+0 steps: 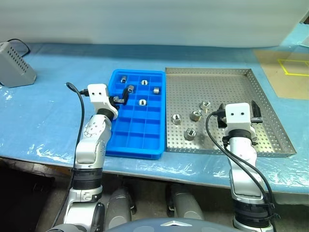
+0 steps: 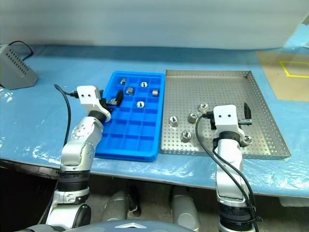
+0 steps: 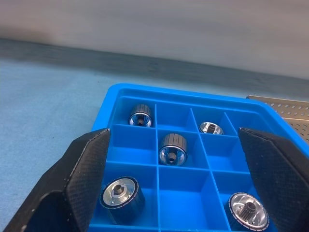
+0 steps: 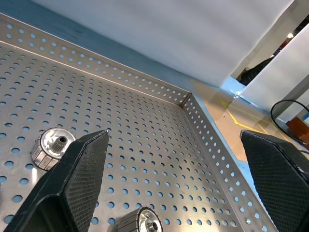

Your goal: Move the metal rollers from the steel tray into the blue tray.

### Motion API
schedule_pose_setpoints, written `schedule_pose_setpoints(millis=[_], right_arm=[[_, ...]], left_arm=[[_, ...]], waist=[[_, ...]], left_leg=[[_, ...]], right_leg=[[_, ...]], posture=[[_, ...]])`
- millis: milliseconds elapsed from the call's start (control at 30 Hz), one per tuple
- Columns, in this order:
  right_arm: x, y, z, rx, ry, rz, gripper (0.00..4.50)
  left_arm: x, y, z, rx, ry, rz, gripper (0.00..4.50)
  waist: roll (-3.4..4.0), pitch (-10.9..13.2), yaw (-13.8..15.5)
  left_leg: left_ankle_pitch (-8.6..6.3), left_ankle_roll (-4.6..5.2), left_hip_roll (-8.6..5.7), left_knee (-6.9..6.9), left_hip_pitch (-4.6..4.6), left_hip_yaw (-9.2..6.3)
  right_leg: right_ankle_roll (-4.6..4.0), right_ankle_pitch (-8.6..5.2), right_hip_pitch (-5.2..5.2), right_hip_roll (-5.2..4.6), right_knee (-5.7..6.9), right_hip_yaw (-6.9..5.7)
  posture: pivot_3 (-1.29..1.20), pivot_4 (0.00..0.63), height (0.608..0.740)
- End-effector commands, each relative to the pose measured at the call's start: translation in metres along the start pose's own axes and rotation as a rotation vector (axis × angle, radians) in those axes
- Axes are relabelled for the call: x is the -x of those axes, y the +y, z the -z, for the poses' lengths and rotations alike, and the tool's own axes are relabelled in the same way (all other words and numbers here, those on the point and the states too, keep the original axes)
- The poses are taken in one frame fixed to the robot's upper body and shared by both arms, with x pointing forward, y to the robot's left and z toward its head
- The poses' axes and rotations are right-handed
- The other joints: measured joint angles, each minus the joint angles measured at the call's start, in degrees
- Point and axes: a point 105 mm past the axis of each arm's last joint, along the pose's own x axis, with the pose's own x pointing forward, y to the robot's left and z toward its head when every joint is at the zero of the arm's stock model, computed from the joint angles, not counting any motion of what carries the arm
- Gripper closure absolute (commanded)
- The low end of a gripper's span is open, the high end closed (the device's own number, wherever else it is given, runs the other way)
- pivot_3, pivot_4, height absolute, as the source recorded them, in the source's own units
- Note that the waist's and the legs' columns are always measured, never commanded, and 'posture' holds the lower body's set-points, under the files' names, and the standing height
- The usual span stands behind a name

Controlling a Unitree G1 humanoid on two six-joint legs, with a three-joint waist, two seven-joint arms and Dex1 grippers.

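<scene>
1. Standing at the near edge of a table covered in blue sheeting [image 1: 48, 121], a humanoid robot reaches both arms forward over two trays that lie side by side, their long edges touching.
2. Its left gripper [image 1: 123, 95] hovers over the far-left part of the blue tray [image 1: 140, 140], with both black textured fingers [image 3: 72, 179] spread wide and nothing between them.
3. Its right gripper [image 1: 239, 116] hangs over the right half of the steel tray [image 1: 231, 82], fingers likewise spread wide apart and empty.
4. The blue tray is bright plastic, a narrow rectangle divided into a grid of small square compartments. The nearer rows are bare.
5. Six metal rollers [image 1: 142, 102] sit in the far rows of the blue tray, one per compartment. Seen close up from the left wrist, each is a short, stubby cylinder [image 3: 172, 148] with a dark ribbed side, a shiny silver face and a small hole at the centre.
6. The steel tray is a wide, shallow, silver rectangle with a low raised rim and a floor dotted all over with small round holes.
7. Loose rollers lie on that floor in a small cluster [image 1: 195, 116] between the two arms, toward the near half of the tray. One more [image 2: 246, 140] lies just beside the right arm.
8. Farther back, the steel tray's floor is bare metal up to its far rim.
9. At the far left of the table, well apart from the trays, sits a grey box [image 1: 14, 65] with a black cable.
</scene>
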Motion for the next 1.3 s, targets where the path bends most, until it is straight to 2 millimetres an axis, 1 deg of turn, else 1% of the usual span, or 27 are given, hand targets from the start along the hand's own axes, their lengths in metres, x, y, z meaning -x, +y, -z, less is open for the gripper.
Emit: schedule_pose_setpoints(millis=[33,733,800,867,967,1067,1167,1200,1233,1300], right_arm=[[0.002,-0.012,-0.009,0.009,-0.036,0.051,0.00],[0.000,-0.012,-0.011,0.006,-0.046,0.044,0.00],[-0.004,-0.016,-0.015,0.003,-0.074,0.047,0.00],[-0.013,-0.028,-0.016,-0.017,-0.079,0.072,0.00],[-0.028,-0.045,-0.027,-0.042,-0.120,0.105,0.00],[-0.038,-0.050,-0.034,-0.075,-0.149,0.076,0.00],[-0.052,-0.051,-0.038,-0.152,-0.166,-0.017,0.00],[-0.058,-0.051,-0.041,-0.149,-0.180,-0.060,0.00],[-0.064,-0.049,-0.043,-0.157,-0.188,-0.129,0.00],[-0.071,-0.046,-0.044,-0.178,-0.192,-0.225,0.00]], left_arm=[[-0.002,-0.005,-0.014,-0.003,-0.052,0.021,0.02],[-0.003,-0.007,-0.013,-0.001,-0.052,0.042,0.02],[-0.005,-0.010,-0.015,-0.017,-0.059,0.068,0.02],[-0.010,-0.007,-0.015,0.007,-0.053,0.058,0.02],[-0.017,-0.017,-0.020,0.003,-0.068,0.121,0.02],[-0.024,-0.031,-0.026,-0.009,-0.082,0.212,0.02],[-0.041,-0.051,-0.043,-0.037,-0.110,0.357,0.02],[-0.046,-0.061,-0.049,-0.050,-0.113,0.430,0.02],[-0.049,-0.079,-0.053,-0.089,-0.105,0.548,0.02],[-0.050,-0.100,-0.055,-0.137,-0.083,0.701,0.02]], waist=[[0.00,0.00,0.00],[0.00,0.00,-0.02],[0.00,0.00,-0.01],[0.00,0.00,-0.02],[0.00,0.00,-0.05],[0.00,0.00,-0.03],[0.00,0.00,0.04],[0.01,0.00,0.04],[0.02,0.01,0.08],[0.05,0.00,0.16]], left_leg=[[0.00,0.00,0.00,0.00,0.00,0.00],[0.00,0.00,0.00,0.01,0.00,0.00],[0.00,0.00,0.00,0.01,0.00,0.00],[0.00,0.00,-0.01,0.02,0.00,0.00],[-0.01,0.01,-0.01,0.14,-0.01,0.00],[-0.01,0.02,-0.01,0.15,0.02,0.00],[0.00,0.04,0.00,0.15,0.02,0.00],[0.00,0.05,-0.01,0.17,0.00,0.00],[-0.02,0.08,-0.02,0.20,-0.04,0.00],[-0.09,0.21,-0.03,0.32,-0.08,0.00]], right_leg=[[0.00,0.00,0.00,0.00,0.00,0.00],[0.04,-0.02,0.00,0.00,0.00,0.00],[0.05,-0.03,0.00,0.00,0.00,0.00],[0.08,-0.05,0.01,0.00,0.00,0.00],[0.10,-0.05,0.04,0.00,0.04,0.01],[-0.01,0.02,0.08,0.00,0.07,0.00],[-0.14,0.10,0.08,0.00,0.09,0.00],[-0.17,0.12,0.06,0.00,0.10,0.00],[-0.20,0.14,0.05,0.00,0.10,0.00],[-0.23,0.16,0.09,-0.01,0.09,0.00]], posture=[[-0.33,0.150,0.740],[-0.33,0.150,0.740],[-0.33,0.150,0.740],[-0.34,0.150,0.740],[-0.35,0.150,0.740],[-0.35,0.150,0.740],[-0.35,0.150,0.740],[-0.35,0.150,0.740],[-0.35,0.150,0.740],[-0.36,0.150,0.740]])
